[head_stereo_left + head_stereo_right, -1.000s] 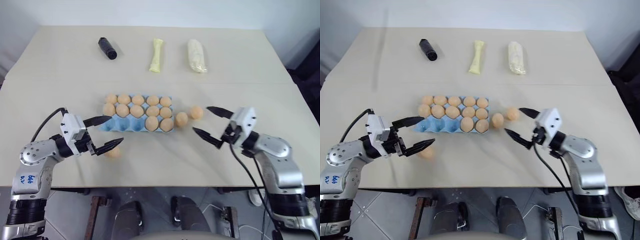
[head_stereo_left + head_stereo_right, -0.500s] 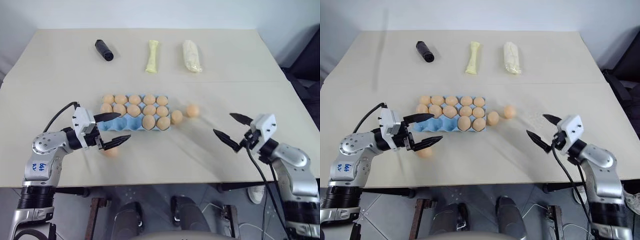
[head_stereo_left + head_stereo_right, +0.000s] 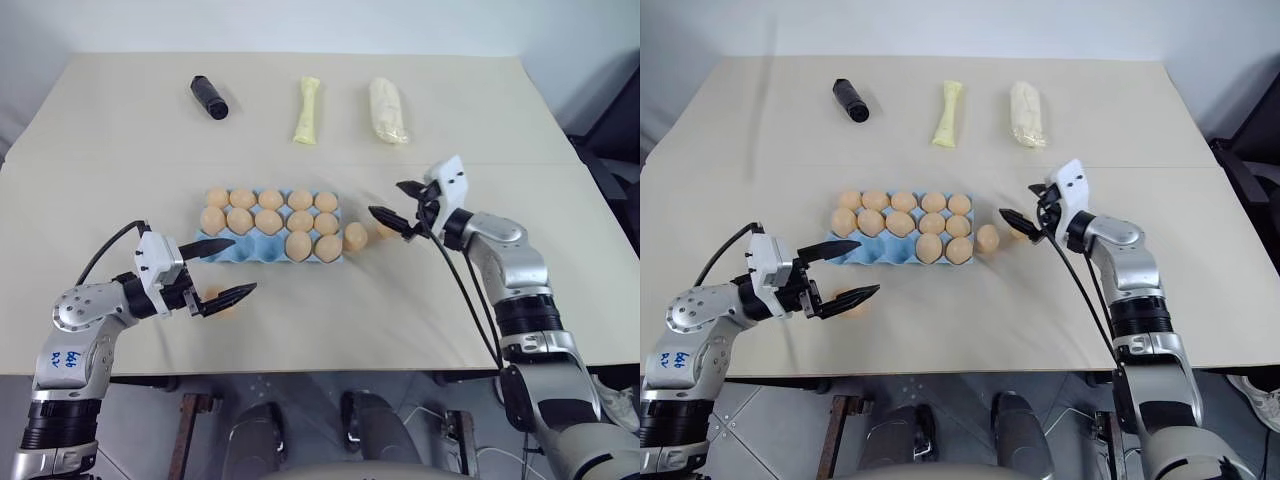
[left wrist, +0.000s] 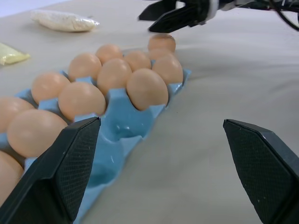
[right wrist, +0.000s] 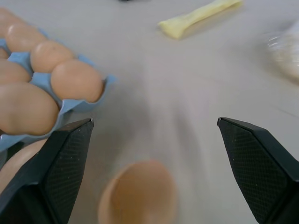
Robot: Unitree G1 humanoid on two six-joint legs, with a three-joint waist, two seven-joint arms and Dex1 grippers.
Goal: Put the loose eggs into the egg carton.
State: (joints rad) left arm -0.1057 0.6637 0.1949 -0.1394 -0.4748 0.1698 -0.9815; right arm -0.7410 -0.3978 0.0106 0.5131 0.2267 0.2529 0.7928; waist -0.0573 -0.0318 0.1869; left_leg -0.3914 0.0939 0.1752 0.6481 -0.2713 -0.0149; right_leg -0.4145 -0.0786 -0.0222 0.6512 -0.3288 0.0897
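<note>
We record a pale tabletop bearing the following.

Egg carton: light blue moulded tray, lying flat near the middle of the tabletop, long side parallel to the front edge. Its back and middle rows are full of tan-orange eggs; in the front row we count two eggs at the right end, with the cups to their left showing bare blue.

Loose eggs, three counted. One egg sits on the tabletop just beside the carton's right end. A second egg lies a little further toward the right edge, partly hidden behind the right gripper. A third egg lies in front of the carton's left end, toward the front edge, partly hidden behind the left gripper.

Right gripper: fingers spread wide, holding nothing, poised over the second loose egg; in the right wrist view that egg lies between the two fingers, low and near.

Left gripper: fingers spread wide, holding nothing, pointing toward the right edge, one finger over the carton's front left corner, the other over the third egg.

Along the back edge, well apart from the carton: a black cylinder, a pale yellow tube and a whitish bag.
</note>
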